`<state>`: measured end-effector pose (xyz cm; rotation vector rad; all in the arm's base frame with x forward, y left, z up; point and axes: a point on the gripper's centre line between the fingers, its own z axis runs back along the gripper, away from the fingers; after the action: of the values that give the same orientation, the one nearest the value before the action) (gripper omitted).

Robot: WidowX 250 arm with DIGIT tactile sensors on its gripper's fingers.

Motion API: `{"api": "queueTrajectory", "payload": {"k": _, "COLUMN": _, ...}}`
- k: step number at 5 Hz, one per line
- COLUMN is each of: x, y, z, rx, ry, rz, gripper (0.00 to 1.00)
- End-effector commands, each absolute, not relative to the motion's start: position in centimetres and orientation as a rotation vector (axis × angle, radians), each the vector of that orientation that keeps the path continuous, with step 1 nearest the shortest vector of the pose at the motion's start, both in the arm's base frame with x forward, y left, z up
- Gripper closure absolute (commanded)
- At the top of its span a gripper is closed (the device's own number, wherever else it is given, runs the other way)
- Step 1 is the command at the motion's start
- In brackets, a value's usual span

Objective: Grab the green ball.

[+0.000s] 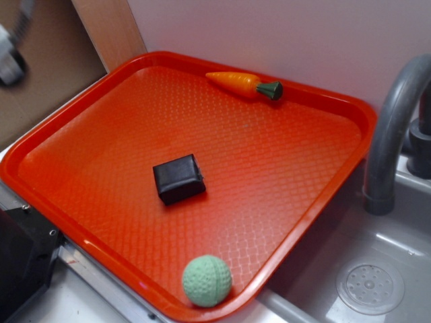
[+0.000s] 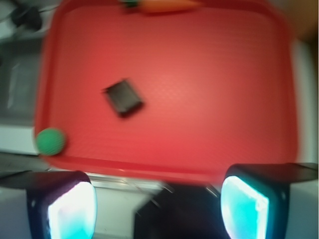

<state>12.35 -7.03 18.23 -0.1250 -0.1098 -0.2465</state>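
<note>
The green ball (image 1: 207,280) sat in a corner of the red tray (image 1: 101,101), right against the rim, on the side next to the sink (image 1: 363,269). A black block (image 1: 178,178) lay near the middle of the tray, well apart from the ball, and a toy carrot (image 1: 242,85) rested along the far rim by the wall. In the blurred wrist view the gripper (image 2: 157,206) hung outside the tray's edge with its fingers (image 2: 65,209) spread wide, holding nothing.

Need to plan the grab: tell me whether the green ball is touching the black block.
No. In the exterior view the green ball sits in the tray's near corner, with bare tray between it and the black block.
</note>
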Motion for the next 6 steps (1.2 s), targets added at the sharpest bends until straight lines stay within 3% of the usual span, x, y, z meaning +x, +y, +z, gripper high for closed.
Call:
{"api": "queueTrajectory", "payload": {"k": 1, "x": 11.7, "y": -17.2, "z": 13.1, "rx": -0.246, "ry": -0.132, "rz": -0.733, "gripper": 0.00}}
{"api": "queueTrajectory", "payload": {"k": 2, "x": 10.7, "y": -21.1, "z": 10.9, "rx": -0.281, "ry": -0.128, "rz": -0.856, "gripper": 0.00}}
{"api": "queueTrajectory", "payload": {"k": 3, "x": 10.4, "y": -21.8, "z": 8.6, "rx": -0.263, "ry": -0.132, "rz": -0.881, "gripper": 0.00}}
{"api": "queueTrajectory", "payload": {"k": 4, "x": 10.8, "y": -21.7, "z": 6.9, "rx": -0.200, "ry": -0.144, "rz": -0.894, "gripper": 0.00}}
{"api": "queueTrajectory", "payload": {"k": 5, "x": 11.6, "y": -21.1, "z": 6.2, "rx": -0.202, "ry": -0.133, "rz": -0.871, "gripper": 0.00}}
{"api": "queueTrajectory", "payload": {"k": 6, "x": 10.9, "y": -20.9, "z": 4.6, "rx": -0.199, "ry": -0.127, "rz": -0.840, "gripper": 1.00}}
